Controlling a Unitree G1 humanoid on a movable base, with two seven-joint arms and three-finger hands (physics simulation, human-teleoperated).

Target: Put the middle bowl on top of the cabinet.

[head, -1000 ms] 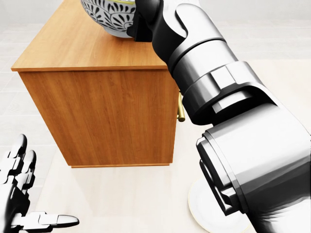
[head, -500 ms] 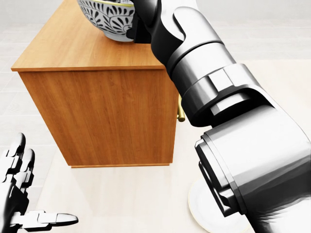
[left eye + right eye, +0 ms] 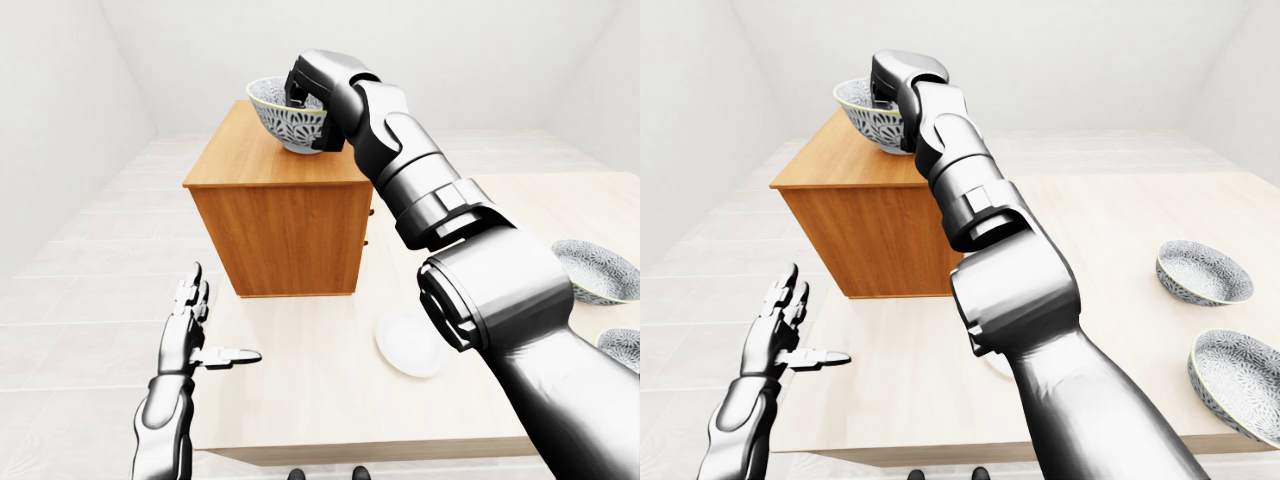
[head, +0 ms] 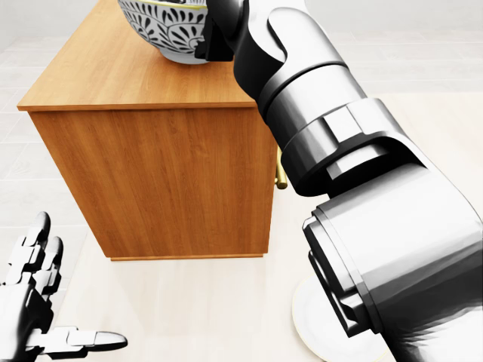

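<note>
The black-and-white patterned bowl (image 3: 283, 118) is tilted over the top of the wooden cabinet (image 3: 280, 215), its base at or just above the wood; I cannot tell whether they touch. My right hand (image 3: 302, 97) is shut on the bowl's right rim, its arm stretched across the middle of the left-eye view. In the head view only the bowl's lower part (image 4: 162, 30) shows at the top edge. My left hand (image 3: 192, 322) hangs open at the lower left, away from the cabinet, holding nothing.
The cabinet stands on a pale table (image 3: 300, 400). A white plate (image 3: 405, 345) lies right of the cabinet, partly behind my right arm. Two more patterned bowls (image 3: 1203, 272) (image 3: 1240, 372) sit at the table's right side. A brass handle (image 4: 281, 177) sticks out of the cabinet's right face.
The bowl has shifted slightly left and down toward the cabinet top with my right hand. My left hand has drifted a little.
</note>
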